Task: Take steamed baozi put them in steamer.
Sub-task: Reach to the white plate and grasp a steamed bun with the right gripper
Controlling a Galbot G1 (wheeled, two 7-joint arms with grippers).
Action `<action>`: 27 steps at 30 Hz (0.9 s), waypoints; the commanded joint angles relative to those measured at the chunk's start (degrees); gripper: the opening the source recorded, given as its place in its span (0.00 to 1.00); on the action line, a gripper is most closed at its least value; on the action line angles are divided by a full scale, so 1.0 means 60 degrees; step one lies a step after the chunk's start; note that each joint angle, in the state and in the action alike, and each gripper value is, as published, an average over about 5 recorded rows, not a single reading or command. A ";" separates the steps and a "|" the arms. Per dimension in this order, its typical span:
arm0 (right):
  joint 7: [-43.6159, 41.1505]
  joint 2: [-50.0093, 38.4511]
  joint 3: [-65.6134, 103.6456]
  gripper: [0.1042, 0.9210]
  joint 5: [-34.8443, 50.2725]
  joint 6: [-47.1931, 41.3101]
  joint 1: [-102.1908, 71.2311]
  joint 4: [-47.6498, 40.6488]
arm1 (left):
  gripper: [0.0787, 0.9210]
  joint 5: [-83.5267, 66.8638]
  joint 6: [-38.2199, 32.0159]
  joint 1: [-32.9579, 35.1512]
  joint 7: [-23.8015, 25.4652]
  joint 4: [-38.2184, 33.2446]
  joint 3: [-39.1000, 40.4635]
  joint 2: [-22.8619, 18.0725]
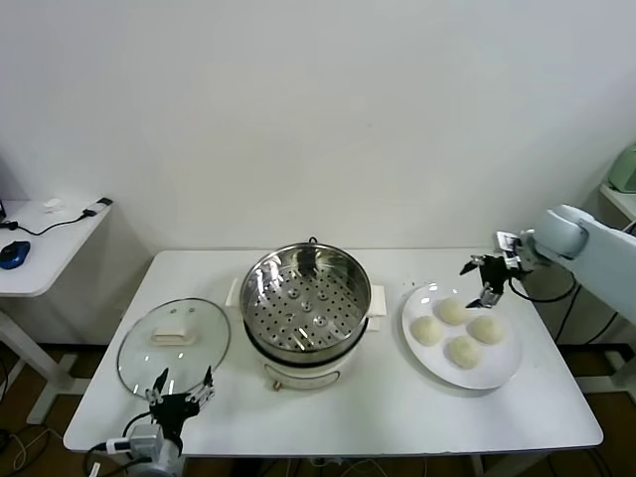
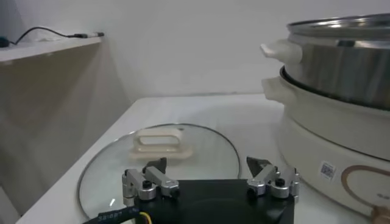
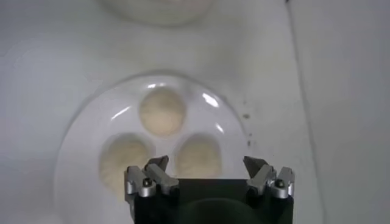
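Four cream-white baozi lie on a white plate [image 1: 507, 373] at the right of the table: one at the back [image 1: 451, 311], one at the right [image 1: 485, 328], one at the left [image 1: 426, 331], one at the front [image 1: 463, 351]. The shiny steamer [image 1: 306, 301] stands at the table's middle, its perforated tray bare. My right gripper [image 1: 481, 281] is open and empty, hovering above the plate's far edge. In the right wrist view three baozi show, the nearest [image 3: 197, 155] between its open fingers [image 3: 206, 163]. My left gripper [image 1: 181, 390] is open and empty, low at the table's front left.
A round glass lid [image 1: 174, 343] with a white handle lies flat at the left of the steamer; in the left wrist view the lid [image 2: 159, 155] is just ahead of the left gripper [image 2: 207, 165], with the steamer's white base [image 2: 323, 152] beside it. A side desk [image 1: 45, 238] stands far left.
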 commanded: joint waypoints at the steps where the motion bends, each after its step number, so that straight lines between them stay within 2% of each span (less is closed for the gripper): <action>1: -0.0459 0.1662 -0.1679 0.88 -0.0009 -0.0346 0.0461 -0.1989 | 0.88 -0.0028 -0.0042 0.0022 -0.0010 0.0094 -0.0027 -0.0006; 13: -0.0654 0.2924 -0.0228 0.88 -0.0742 0.1029 -0.0964 -0.4271 | 0.88 -0.0013 -0.0088 -0.0014 -0.0023 0.0259 0.0016 -0.0067; 27: -0.0381 0.3350 0.0604 0.88 -0.1229 0.1082 -0.1652 -0.4834 | 0.88 -0.0012 -0.0093 0.0000 -0.0030 0.0276 0.0044 -0.0059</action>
